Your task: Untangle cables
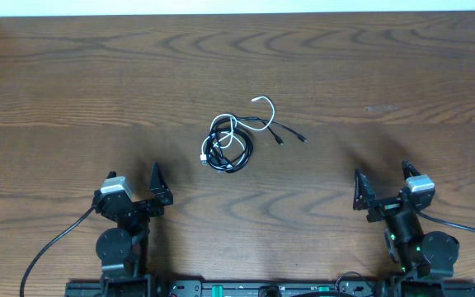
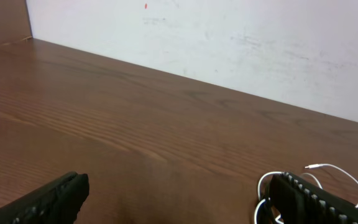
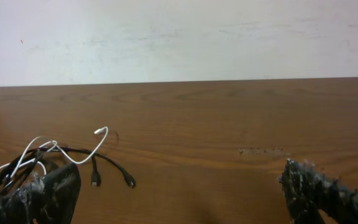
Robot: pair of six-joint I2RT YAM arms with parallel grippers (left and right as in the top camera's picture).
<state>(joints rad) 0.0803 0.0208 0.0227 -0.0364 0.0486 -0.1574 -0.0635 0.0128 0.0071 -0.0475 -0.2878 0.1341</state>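
The cables (image 1: 229,142) lie in one tangled bundle at the middle of the wooden table: black loops with a white cord (image 1: 264,103) curling out at the upper right and two black plug ends (image 1: 291,134) trailing right. My left gripper (image 1: 134,187) is open and empty at the near left. My right gripper (image 1: 382,180) is open and empty at the near right. The white cord shows at the lower right of the left wrist view (image 2: 337,174). The bundle shows at the lower left of the right wrist view (image 3: 55,155).
The wooden table (image 1: 386,66) ends at a white wall (image 3: 179,37) along the far side. Thick black arm wires (image 1: 52,247) run from both arm bases at the near edge. A faint scuff (image 3: 260,150) marks the wood to the right of the bundle.
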